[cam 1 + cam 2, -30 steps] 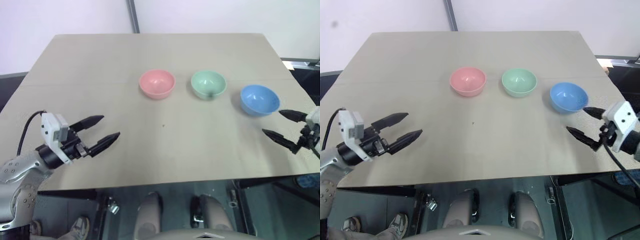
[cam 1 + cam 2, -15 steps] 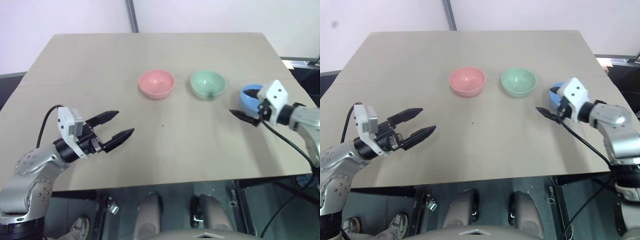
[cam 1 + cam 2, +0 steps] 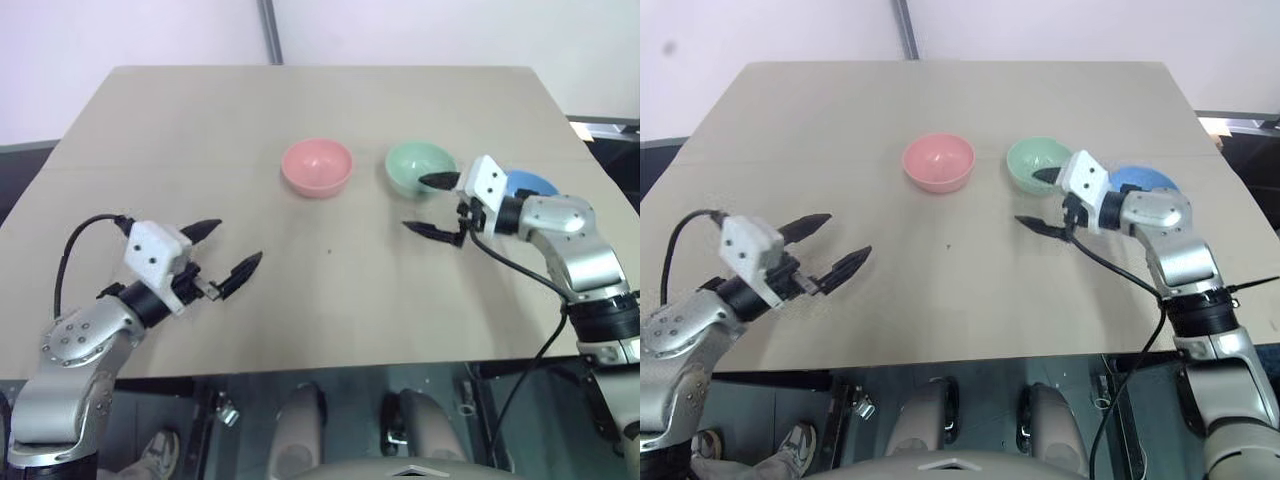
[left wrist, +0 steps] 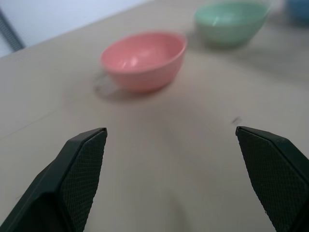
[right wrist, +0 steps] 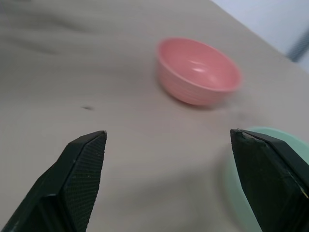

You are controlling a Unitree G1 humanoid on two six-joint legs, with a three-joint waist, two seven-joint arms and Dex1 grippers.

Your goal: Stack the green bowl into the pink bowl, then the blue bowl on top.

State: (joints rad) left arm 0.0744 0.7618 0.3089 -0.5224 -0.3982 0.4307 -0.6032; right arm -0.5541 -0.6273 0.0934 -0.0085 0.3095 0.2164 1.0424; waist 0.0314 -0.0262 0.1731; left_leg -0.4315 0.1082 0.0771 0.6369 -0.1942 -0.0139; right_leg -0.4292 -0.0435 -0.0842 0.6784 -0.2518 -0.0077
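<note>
Though separate — 3 smooth round bowls (image 3: pixel 317 167).

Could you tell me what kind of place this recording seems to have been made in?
Probably a robot test room or lab, not a home: a bare tan table against plain pale walls holds just the pink bowl, green bowl and blue bowl, set in a row.

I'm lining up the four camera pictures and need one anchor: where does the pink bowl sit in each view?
Left eye view: pink bowl at upper centre, left of the green bowl.
Right eye view: upper centre, again left of the green bowl.
Left wrist view: upper middle, green bowl beyond it.
Right wrist view: upper middle, green bowl's rim at the edge.
Shared landmark: the green bowl beside it.
</note>
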